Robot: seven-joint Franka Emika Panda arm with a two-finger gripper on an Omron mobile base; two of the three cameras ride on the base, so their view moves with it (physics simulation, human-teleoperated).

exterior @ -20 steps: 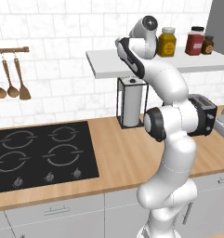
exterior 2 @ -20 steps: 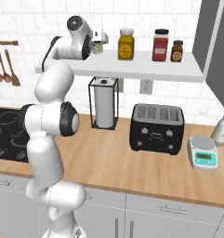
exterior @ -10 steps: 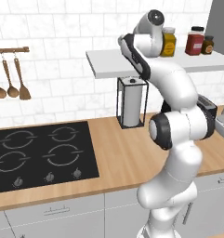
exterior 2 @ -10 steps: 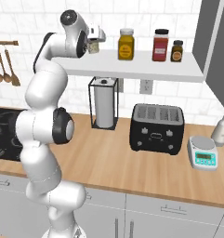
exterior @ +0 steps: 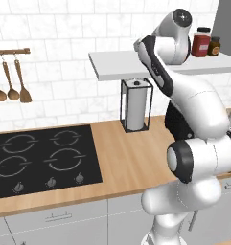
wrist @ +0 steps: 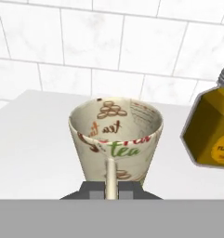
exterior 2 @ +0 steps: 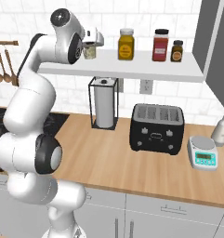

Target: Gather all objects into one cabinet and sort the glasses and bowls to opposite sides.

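Gripping cream mug (wrist: 115, 139) beside amber jar (wrist: 211, 130), fingers (wrist: 128, 189) closed.

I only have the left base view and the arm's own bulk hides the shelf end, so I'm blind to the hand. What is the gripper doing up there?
Observer: In the hand view the gripper is shut on the handle of a cream mug printed with the word tea.
Operator: Is the mug upright?
Observer: Yes, upright, mouth open and empty, over the white wall shelf. Whether its base is touching the shelf I cannot tell.
Operator: Anything close that it might knock?
Observer: A yellow-amber lidded jar stands beside the mug on the shelf, apart from it.
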